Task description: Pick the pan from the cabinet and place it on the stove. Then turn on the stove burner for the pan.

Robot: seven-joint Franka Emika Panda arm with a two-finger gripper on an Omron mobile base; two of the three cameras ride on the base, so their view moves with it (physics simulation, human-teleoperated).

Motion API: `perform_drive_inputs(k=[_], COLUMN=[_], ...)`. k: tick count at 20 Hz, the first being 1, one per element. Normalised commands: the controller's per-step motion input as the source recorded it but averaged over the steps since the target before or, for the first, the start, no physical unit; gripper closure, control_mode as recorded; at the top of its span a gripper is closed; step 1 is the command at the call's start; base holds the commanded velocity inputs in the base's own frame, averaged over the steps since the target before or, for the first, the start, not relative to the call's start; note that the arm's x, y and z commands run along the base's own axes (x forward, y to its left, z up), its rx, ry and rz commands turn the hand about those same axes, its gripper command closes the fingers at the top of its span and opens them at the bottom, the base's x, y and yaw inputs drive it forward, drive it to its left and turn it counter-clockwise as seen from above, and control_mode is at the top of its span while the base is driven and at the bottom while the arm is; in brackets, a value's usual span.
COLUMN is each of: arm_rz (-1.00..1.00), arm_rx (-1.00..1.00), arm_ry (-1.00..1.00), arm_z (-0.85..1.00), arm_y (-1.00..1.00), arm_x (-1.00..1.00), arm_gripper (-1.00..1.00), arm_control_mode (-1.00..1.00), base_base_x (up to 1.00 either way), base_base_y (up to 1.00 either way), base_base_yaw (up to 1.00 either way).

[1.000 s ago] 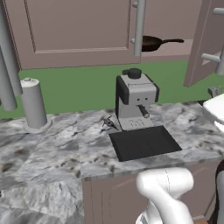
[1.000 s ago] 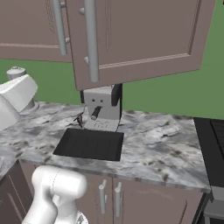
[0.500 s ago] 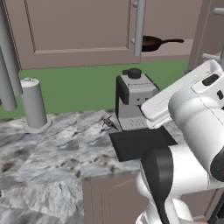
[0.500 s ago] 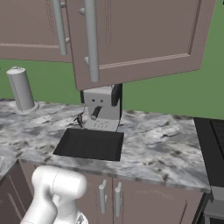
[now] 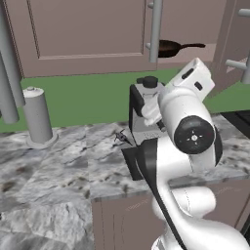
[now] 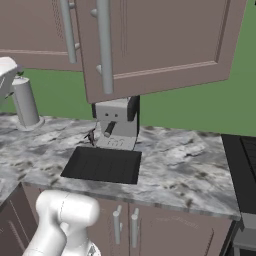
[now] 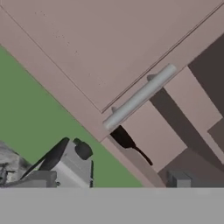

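Pan sits on the open wall cabinet's shelf, handle pointing right, above the coffee machine on the marble counter. Arm raised in front; gripper fingers spread wide, holding nothing. Stove lies off right.

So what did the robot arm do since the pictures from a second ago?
The arm swung up in front of the coffee machine, its hand now pointing toward the open cabinet where the pan sits. It took hold of nothing. The pan, coffee machine and paper towel roll stayed where they were.
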Motion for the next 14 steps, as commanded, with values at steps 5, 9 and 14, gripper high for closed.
perform_drive_inputs(k=[5, 9, 14], arm_rz=[-0.04, -0.05, -0.07], arm_rx=[-0.07, -0.08, -0.06], arm_ry=[0.03, 0.03, 0.13], arm_z=[-0.07, -0.01, 0.0], arm_y=[-0.25, -0.25, -0.38], arm_x=[0.56, 0.55, 0.37], arm_gripper=[-1.0, -1.0, -1.0], arm_control_mode=[-1.0, -1.0, -1.0], base_base_x=[0.0, 0.0, 0.0], base_base_y=[0.0, 0.0, 0.0], base_base_yaw=[0.0, 0.0, 0.0])
